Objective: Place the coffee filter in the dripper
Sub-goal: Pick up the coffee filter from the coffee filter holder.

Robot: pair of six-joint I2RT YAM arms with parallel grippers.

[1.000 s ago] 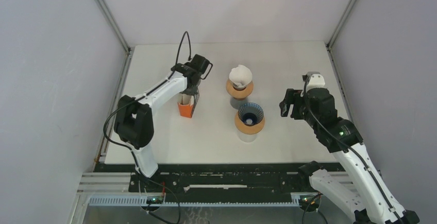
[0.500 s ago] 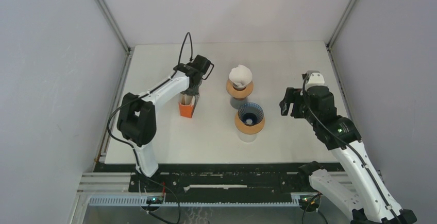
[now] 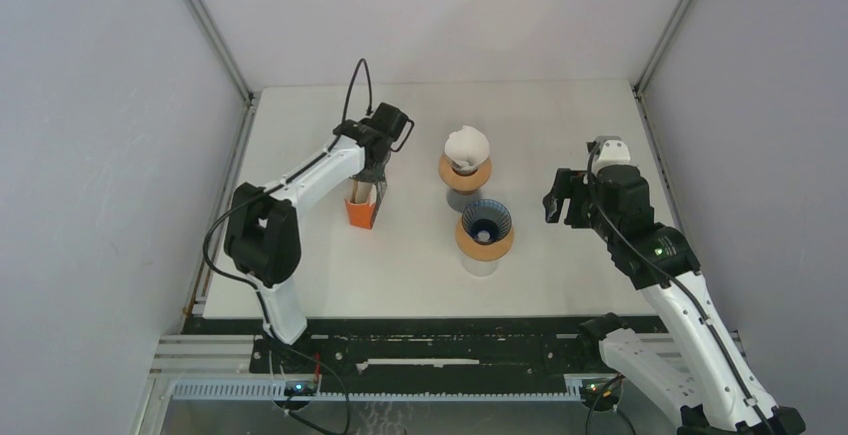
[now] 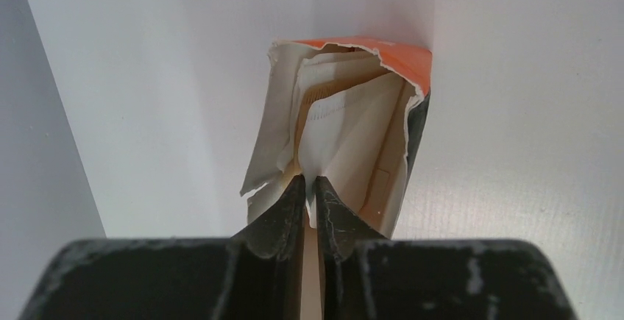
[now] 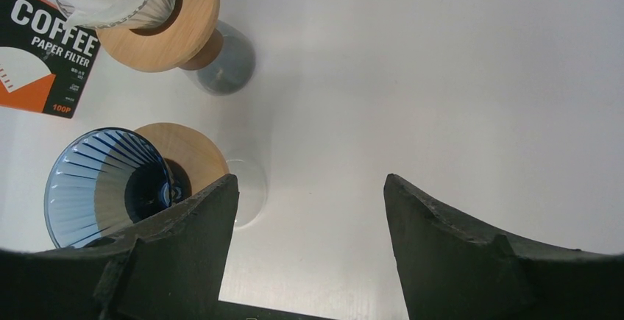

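An orange box of paper filters stands open on the table, left of centre. My left gripper reaches into its torn top and is shut on a white coffee filter, pinched by its near edge between the fingertips. The empty blue glass dripper sits on a wooden collar over a glass, in the middle; it also shows in the right wrist view. My right gripper is open and empty, to the right of the blue dripper.
A second dripper with a wooden collar stands behind the blue one and holds a white filter; it shows in the right wrist view. The orange box reads "coffee paper filter". Grey walls close in three sides.
The left arm has shifted very slightly at the box. The right arm has barely moved.
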